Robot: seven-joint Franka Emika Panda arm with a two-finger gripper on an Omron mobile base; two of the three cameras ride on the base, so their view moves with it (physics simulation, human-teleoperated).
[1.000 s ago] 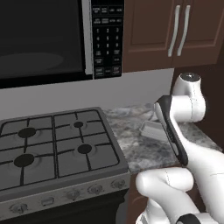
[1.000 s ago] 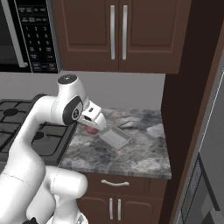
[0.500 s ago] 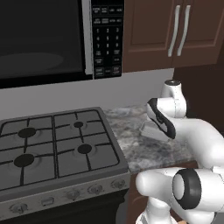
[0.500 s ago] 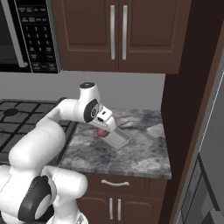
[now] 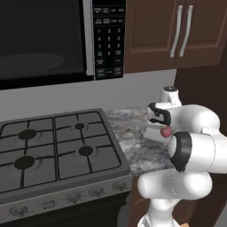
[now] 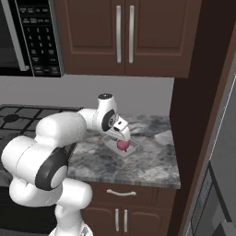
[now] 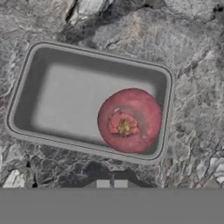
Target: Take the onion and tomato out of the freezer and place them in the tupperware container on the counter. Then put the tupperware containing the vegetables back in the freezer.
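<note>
The onion (image 7: 129, 120) is seen lying at the right end of the tupperware container (image 7: 26, 83), mid-frame on the counter (image 7: 192, 52); the jaws are closed, empty.

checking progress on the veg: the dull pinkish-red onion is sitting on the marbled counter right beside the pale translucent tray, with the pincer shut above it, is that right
Not quite. The dull pinkish-red round onion lies inside the pale translucent rectangular tray, near one end wall, not beside it on the grey and white marbled counter. The hand view shows this plainly. The pincer is shut above it, as you said.
</note>
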